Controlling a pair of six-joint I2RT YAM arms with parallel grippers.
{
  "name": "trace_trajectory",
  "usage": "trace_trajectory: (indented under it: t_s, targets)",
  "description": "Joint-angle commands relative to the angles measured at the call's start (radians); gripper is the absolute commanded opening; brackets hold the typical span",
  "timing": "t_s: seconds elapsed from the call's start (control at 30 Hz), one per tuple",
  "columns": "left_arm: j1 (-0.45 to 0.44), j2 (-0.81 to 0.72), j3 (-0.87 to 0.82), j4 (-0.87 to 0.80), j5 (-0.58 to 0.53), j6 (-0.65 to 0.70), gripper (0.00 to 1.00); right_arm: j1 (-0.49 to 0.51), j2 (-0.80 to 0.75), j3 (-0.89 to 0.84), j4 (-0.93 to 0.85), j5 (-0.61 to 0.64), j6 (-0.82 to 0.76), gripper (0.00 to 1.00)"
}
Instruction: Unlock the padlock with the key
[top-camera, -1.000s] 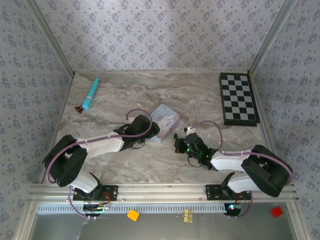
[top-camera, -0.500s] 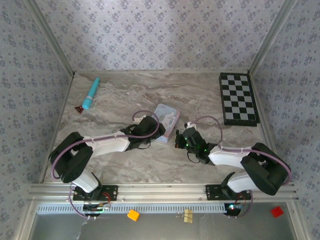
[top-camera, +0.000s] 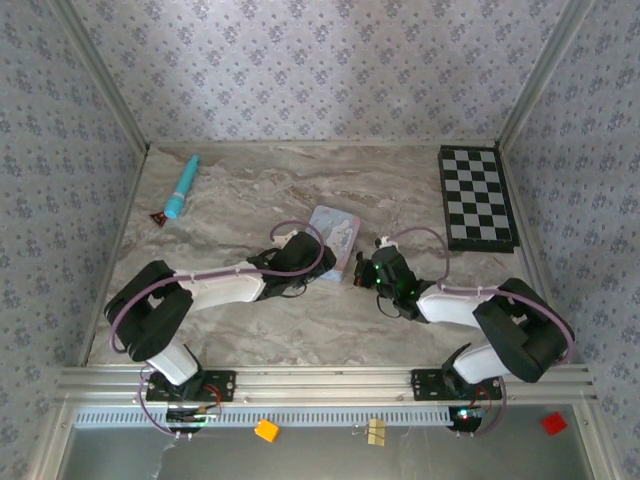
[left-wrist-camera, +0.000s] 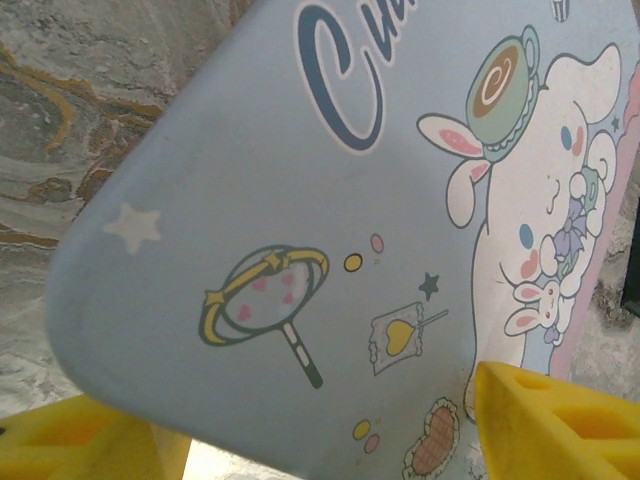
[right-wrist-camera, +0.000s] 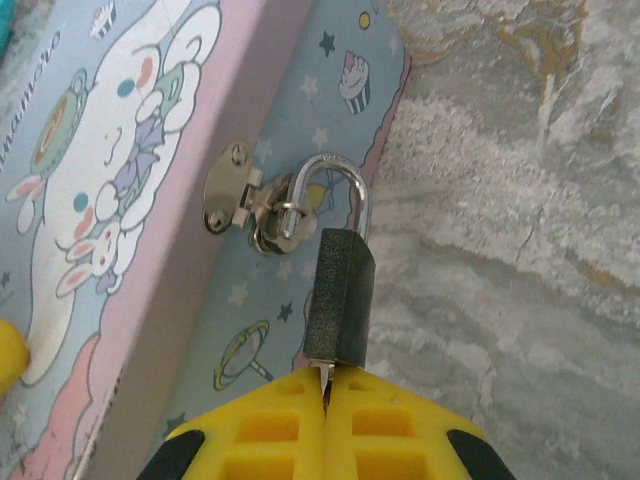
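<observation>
The pale blue cartoon tin (top-camera: 336, 226) lies at an angle at mid-table. My left gripper (top-camera: 312, 262) is closing on it: its yellow fingers (left-wrist-camera: 560, 420) sit on either side of the printed lid (left-wrist-camera: 330, 200). The padlock (right-wrist-camera: 340, 295), a small black block, hangs by its silvery shackle (right-wrist-camera: 345, 185) from the tin's metal hasp (right-wrist-camera: 232, 198). My right gripper (right-wrist-camera: 325, 390) is right below the lock's base. It is shut on the key (right-wrist-camera: 322, 376), whose thin blade tip meets the bottom of the block. In the top view my right gripper (top-camera: 364, 272) sits against the tin's right side.
A black-and-white chessboard (top-camera: 477, 198) lies at the back right. A teal pen-like tool (top-camera: 181, 187) and a small red piece (top-camera: 158, 217) lie at the back left. Papered walls close in the marble table (top-camera: 300, 330) on three sides.
The left arm has moved inward and the right arm away from me. The tin has turned on the table and shifted slightly back in the left gripper. The right gripper has closed in on the tin's right side.
</observation>
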Motion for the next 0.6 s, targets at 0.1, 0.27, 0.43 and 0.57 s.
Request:
trace_trajectory:
  t_s: [0.1, 0.27, 0.43, 0.57]
  targets:
    - [-0.023, 0.062, -0.012, -0.092, 0.048, 0.002, 0.71, -0.057, 0.046, 0.009, 0.175, -0.068, 0.039, 0.00]
    - [-0.027, 0.073, -0.007, -0.089, 0.051, -0.001, 0.70, -0.065, 0.081, 0.030, 0.209, -0.081, 0.065, 0.00]
    - [-0.019, 0.057, -0.023, -0.099, 0.028, -0.006, 0.70, -0.091, 0.052, -0.013, 0.206, -0.069, 0.049, 0.00]
    - [0.009, 0.044, -0.027, -0.114, 0.014, 0.011, 0.70, -0.117, -0.023, -0.062, 0.159, -0.064, 0.009, 0.00]
